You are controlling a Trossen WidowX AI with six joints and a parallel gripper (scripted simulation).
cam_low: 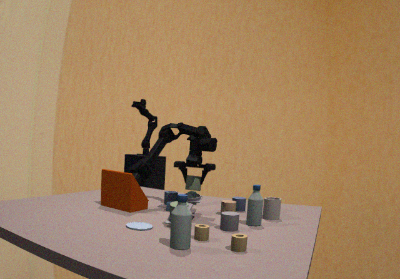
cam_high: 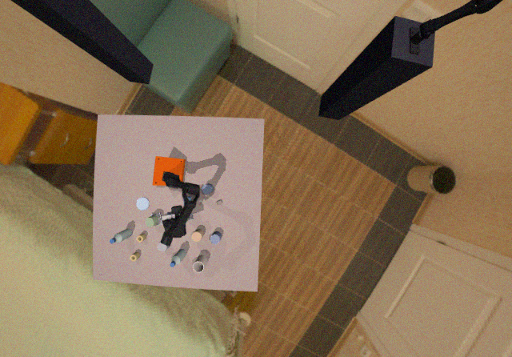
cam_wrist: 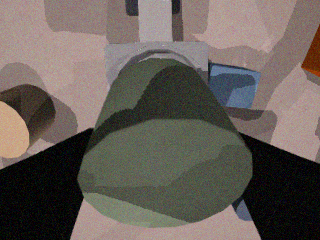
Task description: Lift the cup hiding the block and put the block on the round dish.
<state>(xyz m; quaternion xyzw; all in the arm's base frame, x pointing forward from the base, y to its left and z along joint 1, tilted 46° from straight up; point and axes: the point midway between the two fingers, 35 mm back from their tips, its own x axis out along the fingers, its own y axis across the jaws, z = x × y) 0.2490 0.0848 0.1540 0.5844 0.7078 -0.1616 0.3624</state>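
Note:
My gripper (cam_low: pixel 193 181) (cam_wrist: pixel 161 135) is shut on a green cup (cam_low: pixel 193 186) (cam_wrist: pixel 165 172) and holds it raised above one end of the balance (cam_high: pixel 168 217) (cam_wrist: pixel 155 22). The fingers are on either side of the cup. A small dark lump shows on the pan under the raised cup in the exterior view; I cannot tell whether it is the block. The other green cup (cam_high: pixel 152 221) (cam_low: pixel 174 204) stands on the far end, partly behind a bottle in the exterior view. The round pale blue dish (cam_high: pixel 142 203) (cam_low: pixel 139 226) has nothing on it.
An orange wedge-shaped block (cam_high: pixel 162 169) (cam_low: pixel 115 188) stands beyond the dish. A blue box (cam_wrist: pixel 235 86) lies beside the balance. Two bottles (cam_high: pixel 123 235) (cam_low: pixel 180 231) (cam_low: pixel 254 209), a peach cylinder (cam_high: pixel 197 234) (cam_low: pixel 228 207), a grey cylinder (cam_low: pixel 229 221) and small tan rings (cam_low: pixel 201 233) (cam_low: pixel 239 243) stand around.

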